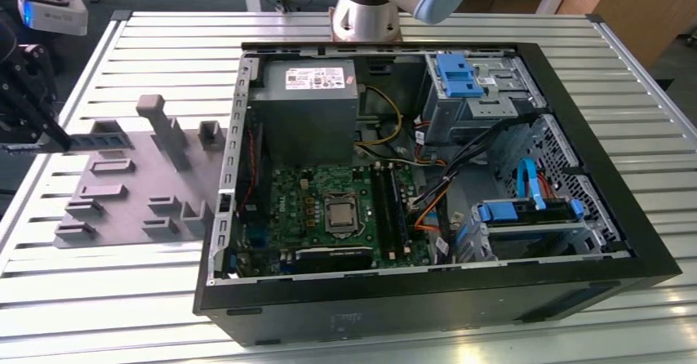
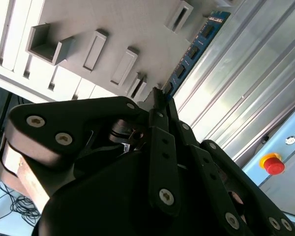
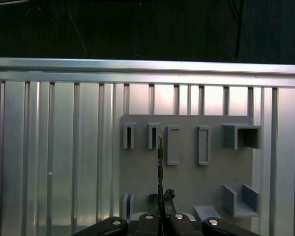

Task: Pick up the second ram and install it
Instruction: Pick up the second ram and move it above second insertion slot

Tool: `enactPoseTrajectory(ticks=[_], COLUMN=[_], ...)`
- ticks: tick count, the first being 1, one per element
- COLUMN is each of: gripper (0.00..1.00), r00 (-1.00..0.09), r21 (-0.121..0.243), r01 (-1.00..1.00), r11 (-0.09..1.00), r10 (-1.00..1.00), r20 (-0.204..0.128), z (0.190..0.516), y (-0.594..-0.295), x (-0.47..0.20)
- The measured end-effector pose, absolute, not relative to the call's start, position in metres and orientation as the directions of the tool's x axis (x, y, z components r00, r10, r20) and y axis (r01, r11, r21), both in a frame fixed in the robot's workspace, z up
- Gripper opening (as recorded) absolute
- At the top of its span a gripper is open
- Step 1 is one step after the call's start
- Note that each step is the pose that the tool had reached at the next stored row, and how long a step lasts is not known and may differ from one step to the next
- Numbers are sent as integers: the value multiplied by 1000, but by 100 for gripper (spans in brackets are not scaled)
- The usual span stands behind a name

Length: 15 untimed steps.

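1. the black multi-link gripper (image 1: 57,138) hangs at the exterior view's left edge, over the slatted aluminium table (image 1: 98,299).
2. its jaws are pinched narrow near the middle of the second ram (image 2: 191,51), a long, thin blue-green memory stick with dark chips.
3. the stick juts out over the grey plastic fixture plate with raised slots (image 1: 120,193).
4. the open black computer case (image 1: 436,303) lies well apart, toward the exterior view's right.
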<state>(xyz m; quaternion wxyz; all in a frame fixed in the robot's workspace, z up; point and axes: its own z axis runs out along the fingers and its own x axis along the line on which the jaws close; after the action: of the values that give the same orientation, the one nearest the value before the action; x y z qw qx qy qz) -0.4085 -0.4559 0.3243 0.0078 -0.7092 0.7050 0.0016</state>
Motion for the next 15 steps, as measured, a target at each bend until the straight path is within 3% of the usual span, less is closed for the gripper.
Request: enactPoseTrajectory(ticks=[15], gripper=[14], r00=[6], r21=[-9], r01=[-1000], r11=[-6], r10=[-1000], r20=[-13], z=[338], y=[-456], x=[-409])
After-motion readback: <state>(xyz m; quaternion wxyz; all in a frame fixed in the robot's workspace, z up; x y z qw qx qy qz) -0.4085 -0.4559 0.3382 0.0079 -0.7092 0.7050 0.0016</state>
